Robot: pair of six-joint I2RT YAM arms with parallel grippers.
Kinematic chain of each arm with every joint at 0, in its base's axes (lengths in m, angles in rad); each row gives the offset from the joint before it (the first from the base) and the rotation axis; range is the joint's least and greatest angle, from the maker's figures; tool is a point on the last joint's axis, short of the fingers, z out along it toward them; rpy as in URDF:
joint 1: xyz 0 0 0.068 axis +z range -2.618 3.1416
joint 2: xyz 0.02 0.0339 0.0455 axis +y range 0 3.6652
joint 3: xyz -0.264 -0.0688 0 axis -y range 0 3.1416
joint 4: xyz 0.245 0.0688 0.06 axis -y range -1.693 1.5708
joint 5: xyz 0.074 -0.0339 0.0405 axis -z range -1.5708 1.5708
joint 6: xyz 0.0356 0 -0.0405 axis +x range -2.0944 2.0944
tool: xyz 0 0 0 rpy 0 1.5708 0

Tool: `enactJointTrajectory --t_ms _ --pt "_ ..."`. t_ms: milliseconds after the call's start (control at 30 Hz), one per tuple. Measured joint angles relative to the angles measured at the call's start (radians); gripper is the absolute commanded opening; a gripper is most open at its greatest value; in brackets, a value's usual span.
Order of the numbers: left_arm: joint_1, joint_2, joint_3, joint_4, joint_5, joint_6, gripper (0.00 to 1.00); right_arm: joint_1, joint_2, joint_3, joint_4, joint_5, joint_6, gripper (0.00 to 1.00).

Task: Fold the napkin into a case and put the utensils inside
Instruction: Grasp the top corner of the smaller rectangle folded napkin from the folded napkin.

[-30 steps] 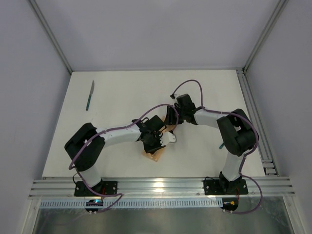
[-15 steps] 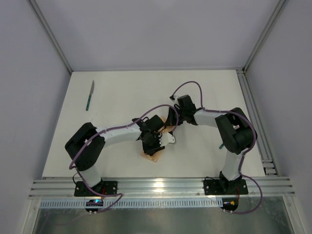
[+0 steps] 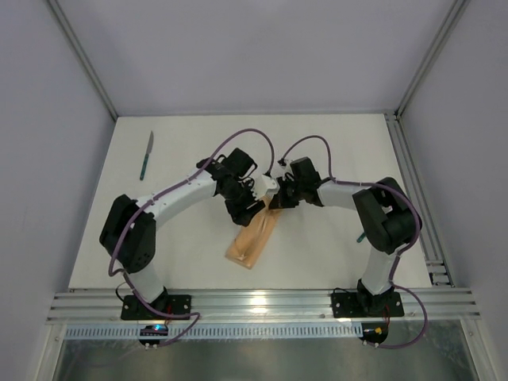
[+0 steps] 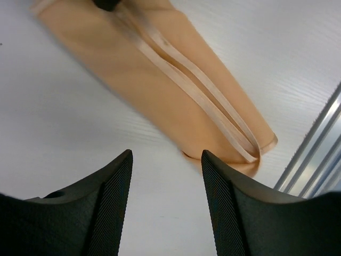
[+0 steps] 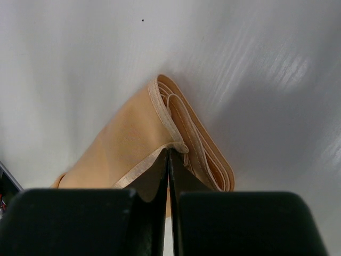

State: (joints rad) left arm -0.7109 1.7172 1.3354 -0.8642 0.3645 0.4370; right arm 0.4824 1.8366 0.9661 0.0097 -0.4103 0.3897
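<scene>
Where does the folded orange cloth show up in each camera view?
Top view: folded cloth at centre, slanting toward the near edge.
Left wrist: upper half, running diagonally, beyond the open left gripper.
Right wrist: centre, its end pinched by the shut right gripper.
Shared landmark: the white table beneath it.

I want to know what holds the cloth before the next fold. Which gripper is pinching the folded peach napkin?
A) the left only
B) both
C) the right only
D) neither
C: in the right wrist view, the right gripper has its fingers shut on the hem of the napkin. The left gripper stands open above the table with nothing between its fingers.
</scene>
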Motion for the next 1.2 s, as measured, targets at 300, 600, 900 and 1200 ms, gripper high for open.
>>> enactJointTrajectory --t_ms 300,600,900,1200 --pt "-0.014 0.178 0.034 0.143 -0.066 -0.14 0.65 0.0 -0.034 -0.039 -0.005 0.002 0.029 0.04" --pt "-0.105 0.198 0.019 0.23 -0.081 -0.169 0.69 0.001 -0.055 -0.064 -0.007 0.011 0.069 0.04" --pt "-0.135 0.2 0.0 0.264 -0.126 -0.169 0.51 0.0 -0.095 -0.101 -0.015 0.042 0.114 0.05" --pt "-0.143 0.203 -0.027 0.3 -0.148 -0.179 0.66 -0.003 -0.109 -0.124 -0.006 0.045 0.132 0.06"
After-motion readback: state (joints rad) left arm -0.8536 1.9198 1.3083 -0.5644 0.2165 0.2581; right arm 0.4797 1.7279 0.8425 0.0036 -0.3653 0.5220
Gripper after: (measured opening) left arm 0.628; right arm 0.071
